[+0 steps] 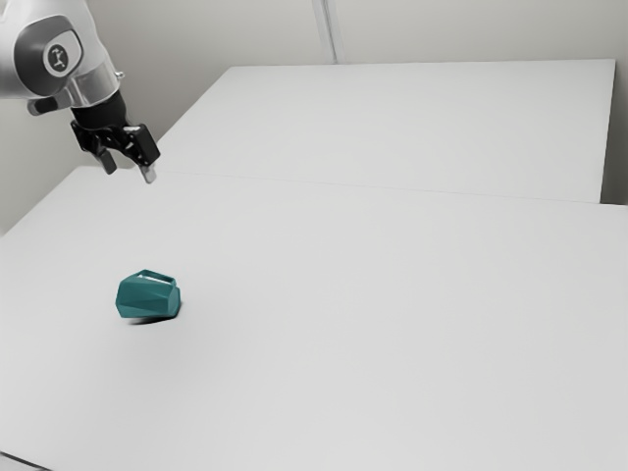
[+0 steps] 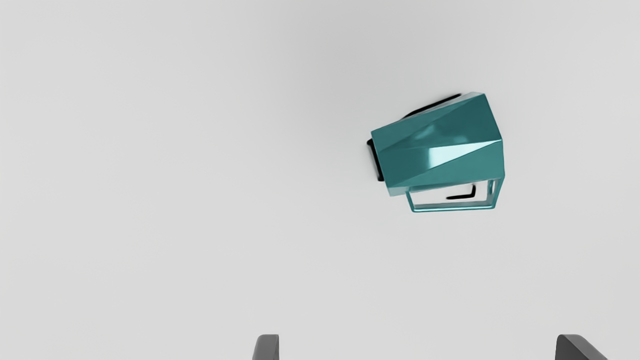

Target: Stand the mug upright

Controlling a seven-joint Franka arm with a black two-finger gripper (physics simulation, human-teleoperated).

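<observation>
Across most of the exterior view: white table point(image 1: 392, 343), plain top. Behind it, a second white surface point(image 1: 422, 118), set off by a thin seam, then pale grey wall point(image 1: 471, 29) with a narrow vertical strip point(image 1: 330, 29).

Arm point(image 1: 90, 83) comes in at the exterior view's upper left, white and grey links. Black gripper point(image 1: 129, 173) hangs off it, tilted, in the air above the table. Fingers point(image 2: 268, 349) wide apart, nothing between them.

Mug point(image 1: 147, 296): teal, faceted, on its side on the table, not upright. Sits in the exterior view's left part, below the gripper and well apart from it. Wider end points to the exterior view's left. Can't tell which end is the opening. Handle point(image 2: 455, 209) is a squared loop, on the mug's side nearer the fingers in the wrist view. Dark shadow lines hug the body.

Markings: round dark badge point(image 1: 59, 57) on the arm, pale ring, small figure inside. Too small to read.
</observation>
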